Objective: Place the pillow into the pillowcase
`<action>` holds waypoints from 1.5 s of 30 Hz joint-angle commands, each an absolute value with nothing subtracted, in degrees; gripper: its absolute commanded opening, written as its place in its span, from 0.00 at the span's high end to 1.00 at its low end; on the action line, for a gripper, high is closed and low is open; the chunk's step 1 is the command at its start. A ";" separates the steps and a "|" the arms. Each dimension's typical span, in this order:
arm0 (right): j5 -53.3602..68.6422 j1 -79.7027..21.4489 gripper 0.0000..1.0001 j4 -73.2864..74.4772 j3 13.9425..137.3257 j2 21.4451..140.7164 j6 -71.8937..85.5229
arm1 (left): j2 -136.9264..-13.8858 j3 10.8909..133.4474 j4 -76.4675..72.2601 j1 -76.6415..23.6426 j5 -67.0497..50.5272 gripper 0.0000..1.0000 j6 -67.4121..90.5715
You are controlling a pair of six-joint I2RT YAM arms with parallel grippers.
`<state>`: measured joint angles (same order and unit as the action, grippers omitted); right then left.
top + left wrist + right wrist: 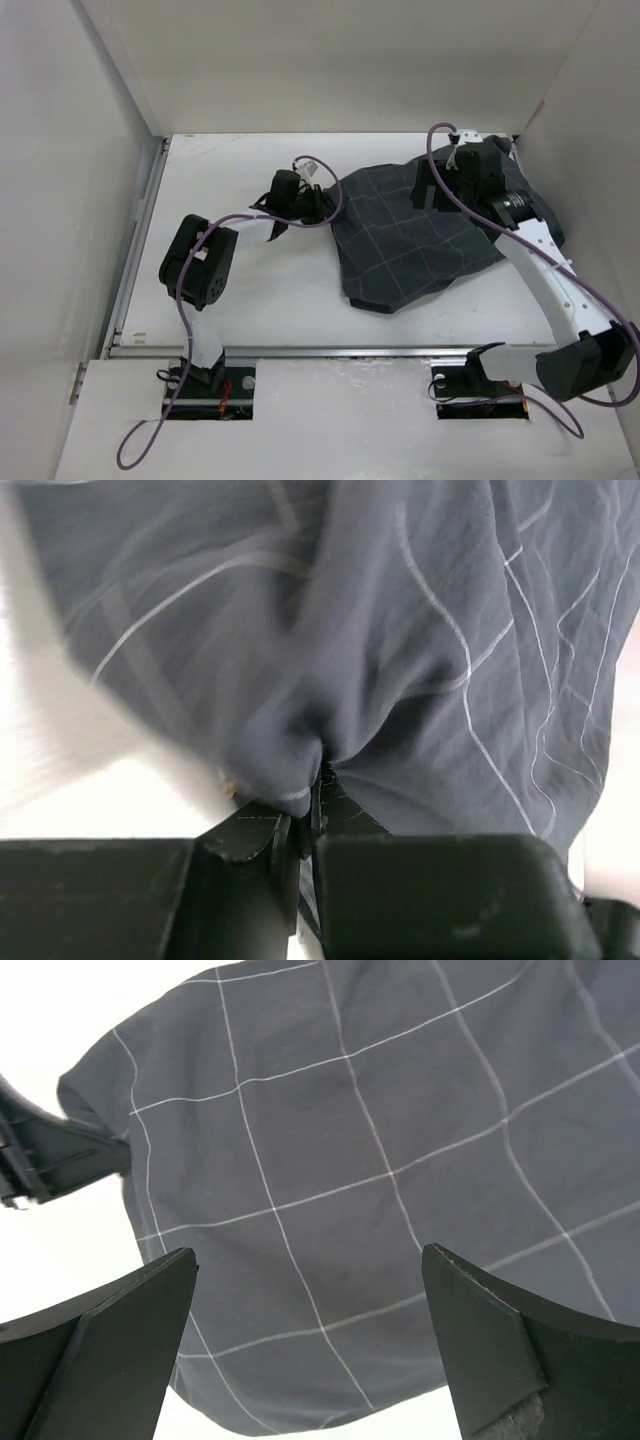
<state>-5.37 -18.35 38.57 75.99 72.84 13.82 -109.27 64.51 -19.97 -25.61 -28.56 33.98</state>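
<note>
a dark charcoal-grey fabric pillowcase [415,240] with thin pale grid lines lies rumpled across the right half of a white table [260,290], its left corner gathered into a bunch.

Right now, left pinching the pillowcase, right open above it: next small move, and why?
Probably lower the right gripper and close it on the pillowcase too. Its jaws stand open over the fabric, holding nothing, while only the left gripper is shut on a fold; two grips could spread the cloth.

no readable text, labels or signs
</note>
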 commanded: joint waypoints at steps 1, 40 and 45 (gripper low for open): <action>-11.41 -18.11 0.01 38.93 75.85 70.22 14.68 | -104.16 64.96 -21.64 -20.76 -25.33 1.00 34.63; -0.89 -17.05 0.01 25.58 73.84 83.06 17.49 | -80.08 48.97 10.56 7.73 0.62 0.00 35.85; -0.35 -17.05 0.01 23.21 67.69 83.06 17.49 | -78.04 40.70 0.81 7.73 -3.32 0.07 37.88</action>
